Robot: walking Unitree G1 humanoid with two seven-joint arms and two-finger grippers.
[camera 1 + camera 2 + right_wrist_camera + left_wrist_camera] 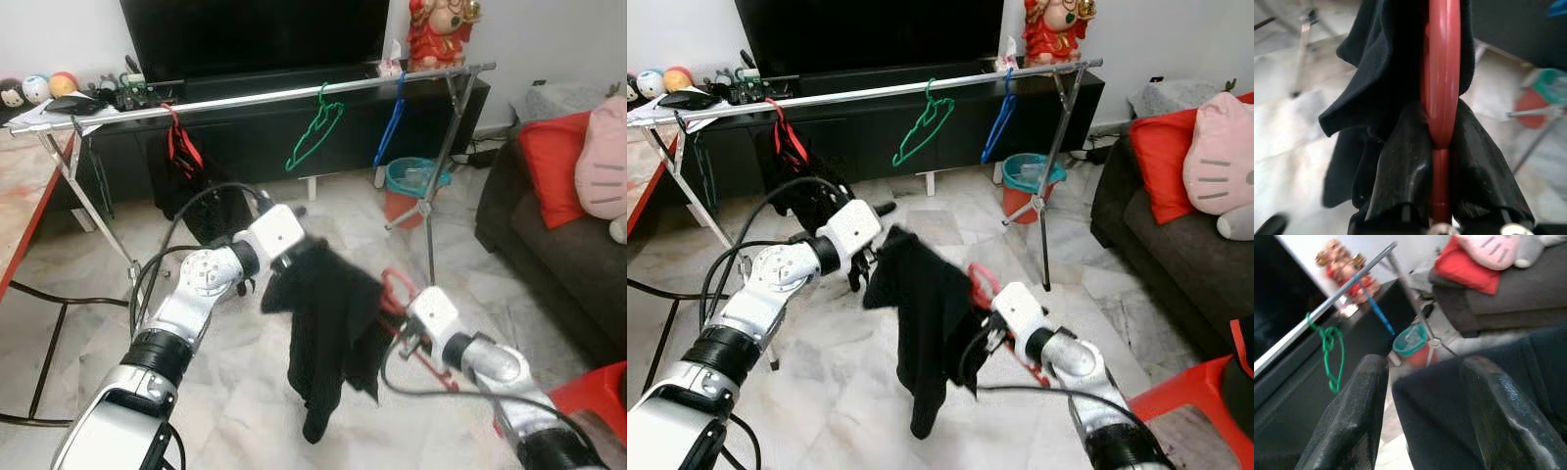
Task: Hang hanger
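Note:
A black garment hangs in mid-air between my two arms, above the marble floor. My left gripper is open by its upper edge; in the left wrist view the cloth fills the gap between the fingers. My right gripper is shut on a red hanger, which is tucked into the garment's right side. Seen from the right wrist, the red hanger runs straight up between both fingers into the black folds. The silver drying rail stands ahead, beyond both grippers.
On the rail hang a green hanger, a blue hanger and a red hanger with dark clothing. The rack's right leg stands by a teal bucket. A sofa is on the right, a table on the left.

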